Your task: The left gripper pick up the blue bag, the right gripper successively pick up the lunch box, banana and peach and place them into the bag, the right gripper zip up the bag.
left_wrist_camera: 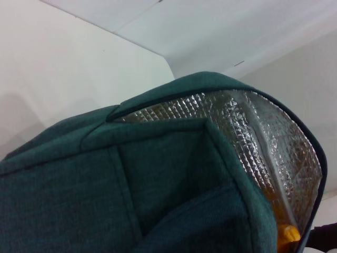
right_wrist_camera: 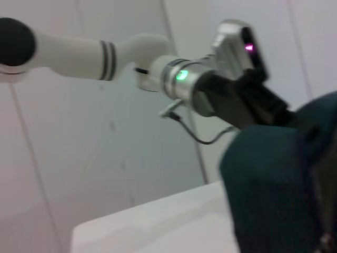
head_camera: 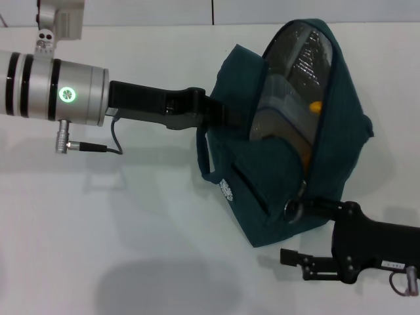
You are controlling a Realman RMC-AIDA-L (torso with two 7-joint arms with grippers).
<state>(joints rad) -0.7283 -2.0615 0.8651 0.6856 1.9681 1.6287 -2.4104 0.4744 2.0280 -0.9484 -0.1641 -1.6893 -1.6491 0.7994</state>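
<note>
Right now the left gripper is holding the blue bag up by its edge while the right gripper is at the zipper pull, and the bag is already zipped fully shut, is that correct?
Not quite: the blue bag is open, not zipped shut. The head view shows its silver lining and something yellow-orange inside. The rest stands: the left gripper holds the bag's edge, and the right gripper is at the zipper pull.
</note>
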